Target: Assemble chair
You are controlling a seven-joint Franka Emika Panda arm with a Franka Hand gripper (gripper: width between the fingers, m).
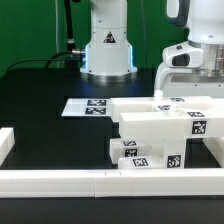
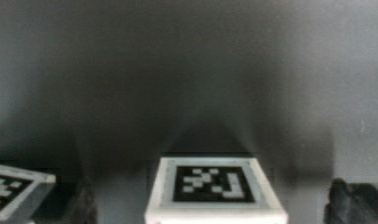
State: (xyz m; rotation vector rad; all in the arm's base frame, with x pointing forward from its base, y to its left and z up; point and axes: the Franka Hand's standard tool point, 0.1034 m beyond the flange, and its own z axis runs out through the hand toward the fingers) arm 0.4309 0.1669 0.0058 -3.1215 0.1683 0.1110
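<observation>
The chair's white plastic parts lie clustered at the exterior view's right: a stepped blocky part [image 1: 160, 128] with tags on its faces, a flat piece [image 1: 180, 105] behind it and a low tagged block [image 1: 140, 160] in front. My gripper [image 1: 193, 88] hangs above the back of this cluster. In the wrist view a white tagged part [image 2: 209, 185] lies below, between the spread jaws of my gripper [image 2: 209, 208], and a dark fingertip [image 2: 360, 198] shows on each side of it without touching. Another tagged part [image 2: 12, 190] pokes in at the corner. The gripper is open and holds nothing.
The marker board [image 1: 88, 105] lies flat on the black table [image 1: 40, 100]. A low white border rail [image 1: 90, 181] runs along the front edge and turns up the exterior view's left side. The robot's base [image 1: 108, 50] stands at the back.
</observation>
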